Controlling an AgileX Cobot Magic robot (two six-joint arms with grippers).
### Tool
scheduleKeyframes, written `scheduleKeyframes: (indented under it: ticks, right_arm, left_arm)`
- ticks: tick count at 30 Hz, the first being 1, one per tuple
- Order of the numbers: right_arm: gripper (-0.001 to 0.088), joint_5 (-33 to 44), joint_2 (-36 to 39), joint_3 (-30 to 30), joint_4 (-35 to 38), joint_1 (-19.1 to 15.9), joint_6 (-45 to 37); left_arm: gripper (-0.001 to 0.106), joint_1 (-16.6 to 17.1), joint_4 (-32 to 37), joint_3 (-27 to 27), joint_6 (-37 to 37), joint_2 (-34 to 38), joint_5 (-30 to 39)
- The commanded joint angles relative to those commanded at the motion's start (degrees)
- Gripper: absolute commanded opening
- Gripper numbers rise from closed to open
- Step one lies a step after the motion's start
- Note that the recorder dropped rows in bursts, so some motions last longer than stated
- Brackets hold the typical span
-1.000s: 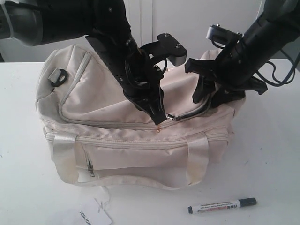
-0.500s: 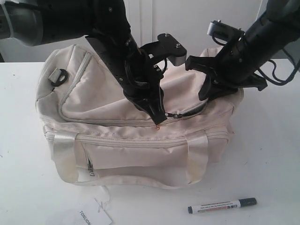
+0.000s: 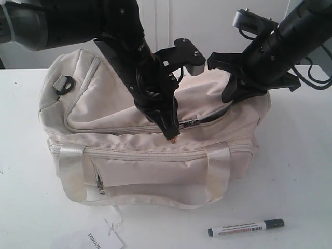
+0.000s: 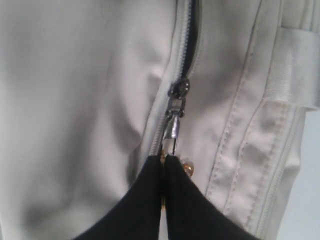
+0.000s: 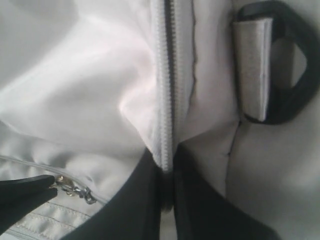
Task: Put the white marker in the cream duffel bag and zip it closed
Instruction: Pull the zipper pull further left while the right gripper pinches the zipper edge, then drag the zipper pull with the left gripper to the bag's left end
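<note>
A big cream duffel bag (image 3: 155,161) sits in the middle of the white desk (image 3: 295,171). The white marker (image 3: 246,227) lies flat on the desk, close to the near edge and over toward the right corner. It is outside the bag and apart from it. Nothing is touching it. A paper tag (image 3: 104,239) lies at the near edge too, more to the left, just in front of the bag.

The left gripper (image 3: 171,132) comes down onto the top of the bag, near the middle. In the left wrist view its two black fingers (image 4: 145,200) are squeezed together on the tip of the little metal zip pull (image 4: 175,127). A small gold charm (image 4: 186,167) peeks out just beside the fingers. On the far side of the pull, a dark gap shows where the zip is open.

The right gripper (image 3: 236,96) is at the right end of the bag, up on top. In the right wrist view its fingers (image 5: 200,200) are pressed close on each side of the zip line, so it seems to be pinching the bag's cloth there, though the very tips are hard to see. A black D-ring (image 5: 280,65) sits on the bag right beside that spot.
</note>
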Motion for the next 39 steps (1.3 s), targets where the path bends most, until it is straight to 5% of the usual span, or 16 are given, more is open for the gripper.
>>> scheduleKeyframes:
  ticks: [28, 39]
  right_arm:
    - [0.0000, -0.3, 0.0, 0.0, -0.9, 0.0, 0.4]
    - [0.0000, -1.3, 0.0, 0.0, -0.9, 0.0, 0.4]
  left_arm:
    - [0.000, 0.9, 6.3, 0.0, 0.0, 0.0, 3.2]
    - [0.000, 7.3, -2.6, 0.0, 4.1, -0.1, 6.1]
